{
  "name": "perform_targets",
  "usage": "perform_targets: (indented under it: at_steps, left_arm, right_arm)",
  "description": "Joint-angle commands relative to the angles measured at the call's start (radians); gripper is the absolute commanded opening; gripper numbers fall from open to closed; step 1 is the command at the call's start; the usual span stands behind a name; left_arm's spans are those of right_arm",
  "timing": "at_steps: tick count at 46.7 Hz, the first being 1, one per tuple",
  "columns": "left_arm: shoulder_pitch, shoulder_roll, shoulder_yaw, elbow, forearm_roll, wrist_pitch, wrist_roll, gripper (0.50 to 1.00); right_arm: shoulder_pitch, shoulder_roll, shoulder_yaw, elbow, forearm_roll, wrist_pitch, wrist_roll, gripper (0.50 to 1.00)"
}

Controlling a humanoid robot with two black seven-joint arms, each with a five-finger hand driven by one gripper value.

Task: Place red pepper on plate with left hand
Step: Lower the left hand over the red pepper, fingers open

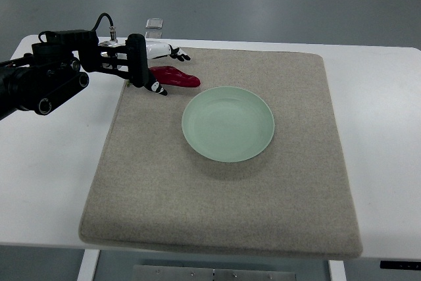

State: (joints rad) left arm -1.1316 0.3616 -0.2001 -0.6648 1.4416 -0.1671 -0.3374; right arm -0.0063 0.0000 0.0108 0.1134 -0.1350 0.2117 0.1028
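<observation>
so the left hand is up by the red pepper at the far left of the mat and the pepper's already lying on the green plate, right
Not quite. The top view shows the red pepper lying on the mat, beside the green plate and outside its rim, not on it. The rest holds: the left hand is at the pepper, near the mat's far left corner.

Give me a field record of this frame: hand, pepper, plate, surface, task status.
left hand: reaching in from the left edge, fingers around the stem end of the pepper; grasp not clearly closed
right hand: not in view
red pepper: lying on the mat, up and left of the plate, apart from it
plate: pale green, round, nothing on it, near mat centre
mat: beige, on the white table
task status: pepper not yet on plate
</observation>
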Motion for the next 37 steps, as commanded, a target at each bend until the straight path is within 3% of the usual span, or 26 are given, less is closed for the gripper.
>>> perform_targets:
  at_steps: [1, 37]
  left_arm:
    - [0.004, -0.004, 0.004, 0.002, -0.004, 0.02, 0.0, 0.9]
    - [0.038, -0.027, 0.004, 0.019, -0.02, 0.011, 0.008, 0.913]
  right_arm:
    - [0.0, 0.0, 0.0, 0.0, 0.0, 0.0, 0.0, 0.928]
    - [0.0, 0.0, 0.0, 0.0, 0.0, 0.0, 0.0, 0.928]
